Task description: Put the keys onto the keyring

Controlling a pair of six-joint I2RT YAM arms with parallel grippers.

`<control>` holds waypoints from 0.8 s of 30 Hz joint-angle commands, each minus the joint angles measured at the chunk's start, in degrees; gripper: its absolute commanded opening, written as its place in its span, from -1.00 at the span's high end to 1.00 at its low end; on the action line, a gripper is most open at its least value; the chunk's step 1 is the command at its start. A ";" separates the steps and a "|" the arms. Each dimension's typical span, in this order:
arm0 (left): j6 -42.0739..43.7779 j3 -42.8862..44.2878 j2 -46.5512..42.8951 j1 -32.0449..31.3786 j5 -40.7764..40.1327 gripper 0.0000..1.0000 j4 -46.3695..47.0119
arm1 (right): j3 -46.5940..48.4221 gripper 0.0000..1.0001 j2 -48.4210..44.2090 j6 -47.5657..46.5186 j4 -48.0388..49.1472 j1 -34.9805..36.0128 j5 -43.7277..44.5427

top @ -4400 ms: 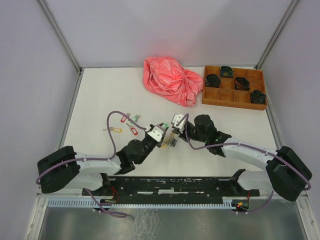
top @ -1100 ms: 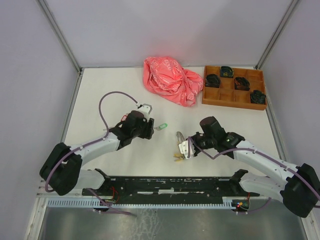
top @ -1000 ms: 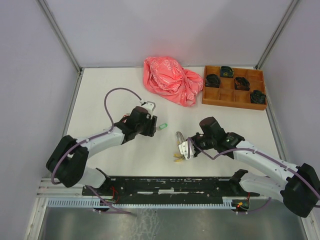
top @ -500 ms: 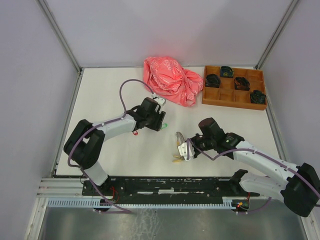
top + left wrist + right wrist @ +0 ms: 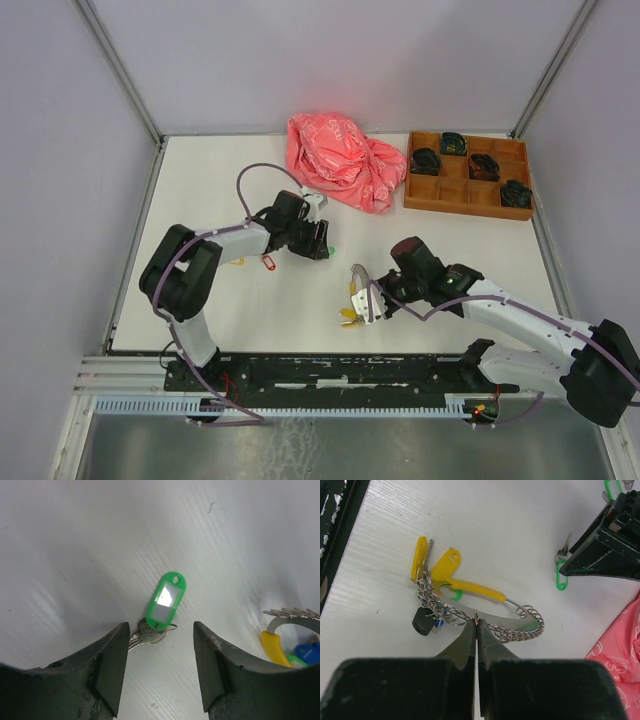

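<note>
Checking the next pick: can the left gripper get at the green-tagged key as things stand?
Probably yes: the left gripper stands open, with the green-tagged key lying flat on the table in line between its fingers. Nothing covers or crowds the key.

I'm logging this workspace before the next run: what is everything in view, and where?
table: one, white, under everything.
bag: one, pink-red, far middle.
tray: one, brown, compartmented, far right.
bundles: four, black, in separate tray compartments.
keyring: one, silvery with a yellow band, near middle, pinched by the right jaws.
keys on the keyring: two yellow tags clear; green and blue partly hidden.
green-tagged key: at least one, on the table between the left jaws.
red-tagged key: one, left of the green one.
yellow-tagged key: one, left of the red one.
left arm: black and white, jaws open.
right arm: black and white, jaws shut on the keyring.
</note>
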 commanded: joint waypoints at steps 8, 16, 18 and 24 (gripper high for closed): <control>-13.63 -10.38 -5.56 -0.66 11.25 -0.21 12.16 | 3.38 0.99 0.05 -1.37 -0.84 1.21 1.69; -14.90 -13.72 -12.03 -3.25 8.22 -0.16 16.94 | 3.79 0.99 0.29 -1.29 -1.51 1.39 1.58; -11.17 -14.09 -13.33 -3.20 4.49 -0.15 15.99 | 3.81 0.99 0.15 -1.29 -1.65 1.41 1.62; -0.16 -15.80 -13.40 -3.41 0.03 -0.03 18.57 | 3.97 0.99 0.03 -1.30 -1.96 1.57 1.89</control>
